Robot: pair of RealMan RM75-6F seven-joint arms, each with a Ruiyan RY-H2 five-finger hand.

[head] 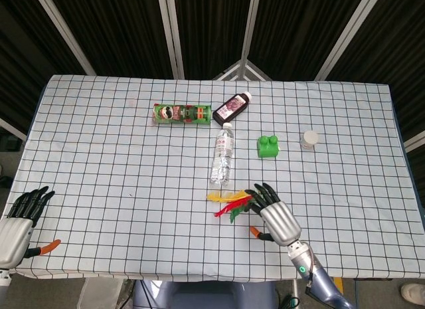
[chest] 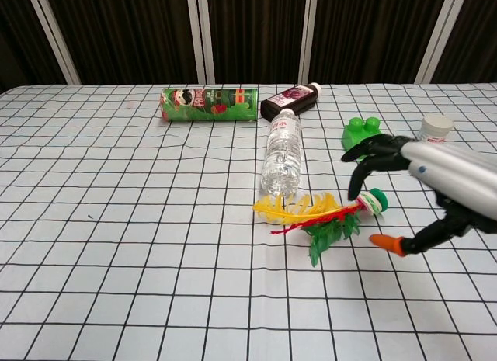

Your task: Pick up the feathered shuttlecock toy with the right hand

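Note:
The shuttlecock toy (head: 229,203) (chest: 314,215) lies flat on the checked table, yellow, red and green feathers fanned to the left, its green and white base toward the right. My right hand (head: 273,215) (chest: 423,178) hovers over the base end with its dark fingers spread and nothing in it; in the head view the fingertips cover the base. In the chest view the base (chest: 373,201) shows just below the fingers. My left hand (head: 18,222) stays off the table's front left corner, fingers apart and empty.
A clear water bottle (head: 223,153) (chest: 282,152) lies just behind the toy. Further back are a green chips can (head: 182,113), a dark bottle (head: 232,107), a green block (head: 267,146) and a small white jar (head: 309,138).

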